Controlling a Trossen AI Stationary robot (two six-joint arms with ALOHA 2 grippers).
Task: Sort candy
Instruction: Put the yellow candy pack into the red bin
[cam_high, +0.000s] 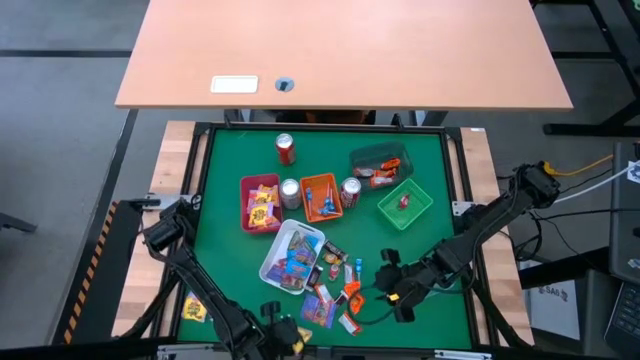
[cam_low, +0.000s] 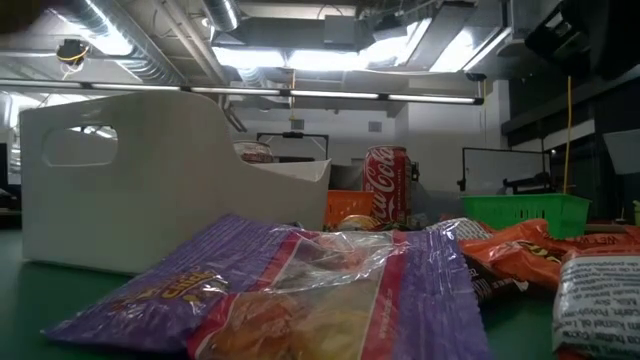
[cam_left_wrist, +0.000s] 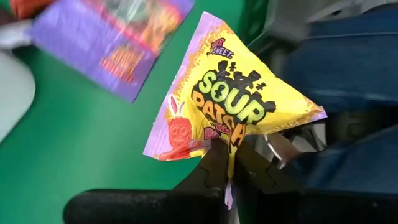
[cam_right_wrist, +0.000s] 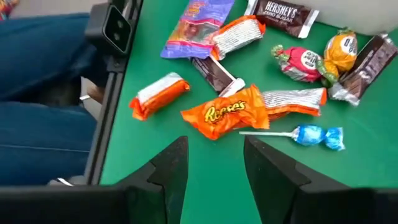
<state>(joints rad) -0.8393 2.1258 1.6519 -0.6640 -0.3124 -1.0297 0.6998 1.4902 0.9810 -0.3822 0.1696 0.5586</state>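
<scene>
**Left claw pinching a yellow sweet bag at the near bench edge**

While the left claw (cam_left_wrist: 227, 163) is pressed together on the lower edge of a yellow Sour Patch bag (cam_left_wrist: 233, 102), the bag stands up from the fingers with its long axis running away from the claw, printed face to the wrist camera. From above, this claw sits at the near edge of the green mat (cam_high: 230, 165), just left of the loose candy pile (cam_high: 335, 290); the bag itself is hard to make out there.

Open room: bare mat along the left side and the far edge. The middle is crowded by the white tray (cam_high: 292, 255), red tray (cam_high: 260, 203), orange tray (cam_high: 321, 197), green basket (cam_high: 405, 204), a dark tray (cam_high: 381, 165) and three cans (cam_high: 285, 149).

Right claw (cam_right_wrist: 214, 163) hangs spread over bare mat at the pile's right, holding nothing. Just ahead of it lie a Reese's pack (cam_right_wrist: 224, 113) and a blue lollipop (cam_right_wrist: 314, 135), stick crosswise to the fingers.

Low view: a purple bag (cam_low: 290, 290) fills the foreground and hides most of the pile; neither claw shows.
</scene>
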